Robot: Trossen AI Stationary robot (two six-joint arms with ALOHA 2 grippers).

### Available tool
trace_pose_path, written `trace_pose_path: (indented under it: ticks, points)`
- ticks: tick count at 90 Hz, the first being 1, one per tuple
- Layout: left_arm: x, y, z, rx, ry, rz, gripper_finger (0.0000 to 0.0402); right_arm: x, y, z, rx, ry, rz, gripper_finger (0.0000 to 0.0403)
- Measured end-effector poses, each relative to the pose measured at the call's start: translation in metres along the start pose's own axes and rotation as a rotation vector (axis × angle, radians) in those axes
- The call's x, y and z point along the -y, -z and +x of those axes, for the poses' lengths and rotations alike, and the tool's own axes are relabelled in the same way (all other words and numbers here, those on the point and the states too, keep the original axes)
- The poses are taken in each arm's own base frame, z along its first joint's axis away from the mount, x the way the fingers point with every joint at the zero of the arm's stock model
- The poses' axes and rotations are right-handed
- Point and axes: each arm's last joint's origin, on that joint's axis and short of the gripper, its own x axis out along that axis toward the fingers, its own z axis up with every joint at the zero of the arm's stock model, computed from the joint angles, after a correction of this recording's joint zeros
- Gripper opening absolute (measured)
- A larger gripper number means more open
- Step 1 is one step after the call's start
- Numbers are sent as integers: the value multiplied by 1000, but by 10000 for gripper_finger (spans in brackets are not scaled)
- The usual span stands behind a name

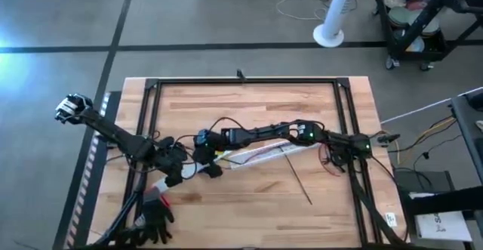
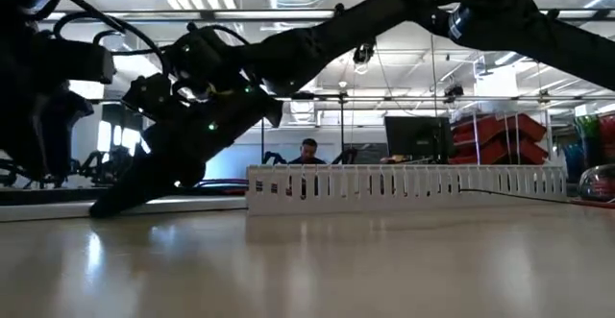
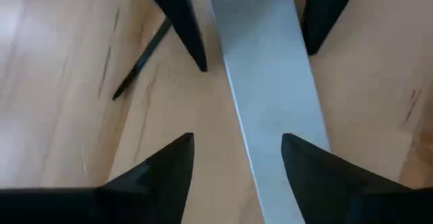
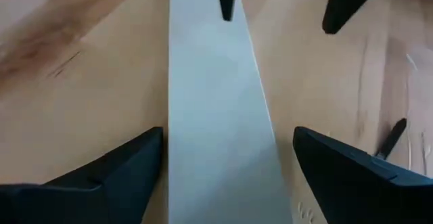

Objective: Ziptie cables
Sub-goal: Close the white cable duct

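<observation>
The task looks barely begun. Both grippers are down over a smooth, flat white strip, left of the long slotted cable duct that lies across the middle of the table. No zip tie can be seen closed round anything.

In the high view the left gripper reaches in from about 8 o'clock of the table's centre. The right gripper stretches across from 3 o'clock, so the two meet just beside the duct's end at about 8 o'clock.

In the left wrist view the left gripper's fingers stand apart, one either side of the strip and not clamped on it. The right wrist view shows the same for the right gripper's fingers, spread to both sides of the strip. In each of these views the other arm's fingertips face them across the strip.

The cables cannot be picked out with any certainty. Thin dark wires loop near the right arm's base, around 3 o'clock, but those may be the robot's own leads. A thin dark rod or tie lies loose on the wood at about 5 o'clock, well apart from the grippers.

In the low view the arms block part of the scene, leaving in view the slotted strip and a seated person far behind it.
</observation>
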Motion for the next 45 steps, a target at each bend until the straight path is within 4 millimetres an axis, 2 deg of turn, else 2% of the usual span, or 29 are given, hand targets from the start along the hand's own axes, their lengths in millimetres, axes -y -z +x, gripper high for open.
trace_pose_path:
  ticks: [23, 34, 45]
  points:
    - [-2, -4, -8, 73, -32, 24, 184, -3, 11, 4, -58, -52, 67, 221]
    - [-5, -7, -21, 116, -44, 17, 175, -4, 11, 4, -65, -56, 84, 219]
    - [-7, -12, -36, 193, -11, -9, 165, -3, 1, -2, -52, -50, 100, 219]
